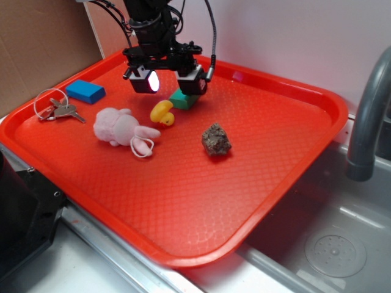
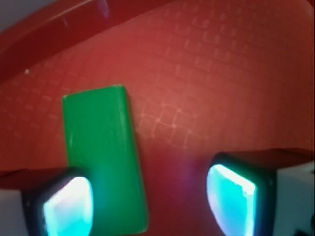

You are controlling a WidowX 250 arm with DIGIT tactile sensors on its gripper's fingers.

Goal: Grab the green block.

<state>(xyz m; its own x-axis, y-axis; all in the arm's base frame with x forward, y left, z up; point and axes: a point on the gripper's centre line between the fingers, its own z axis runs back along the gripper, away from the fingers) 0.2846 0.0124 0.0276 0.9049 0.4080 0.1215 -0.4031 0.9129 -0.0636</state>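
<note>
Hovering gripper (image 1: 167, 80) (jaws apart) over green block (image 2: 105, 152).

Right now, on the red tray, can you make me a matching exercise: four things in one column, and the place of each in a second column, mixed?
Things:
1. green block
2. blue block
3. keys
4. rock

Places:
A. near the tray's left rim, beside a white ring
B. under the gripper
C. alone, right of the yellow duck
D. far left part of the tray, behind the keys

Pairs: 1-B, 2-D, 3-A, 4-C
</note>
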